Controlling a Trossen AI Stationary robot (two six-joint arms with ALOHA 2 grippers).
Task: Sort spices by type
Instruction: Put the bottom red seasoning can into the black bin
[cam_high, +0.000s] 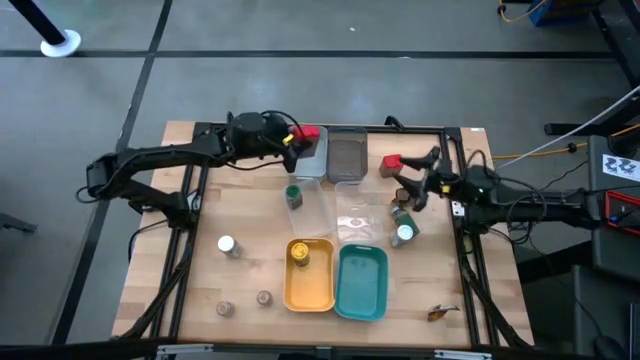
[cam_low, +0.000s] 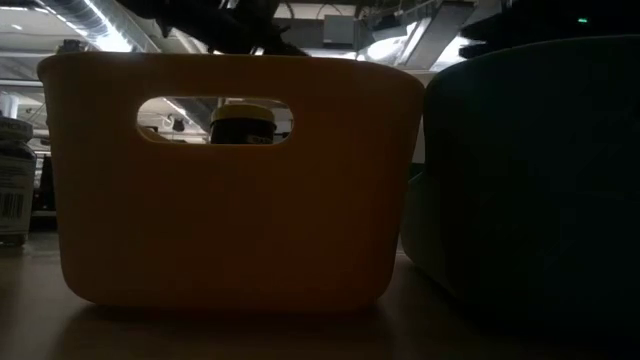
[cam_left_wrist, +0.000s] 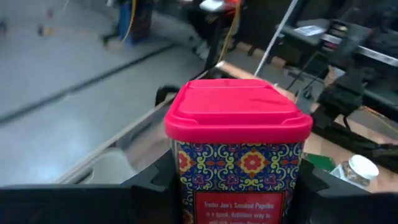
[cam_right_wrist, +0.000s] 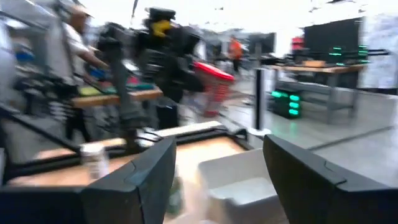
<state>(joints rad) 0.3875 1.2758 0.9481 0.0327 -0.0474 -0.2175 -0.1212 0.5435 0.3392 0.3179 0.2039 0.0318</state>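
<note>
In left fingers (cam_left_wrist: 236, 186), "Smoked Paprika" tin (cam_left_wrist: 238, 146)

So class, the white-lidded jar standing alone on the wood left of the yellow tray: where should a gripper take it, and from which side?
Grip the white-lidded jar around its sides just under the lid, coming straight down. It seems to stand upright with bare table all round.
</note>
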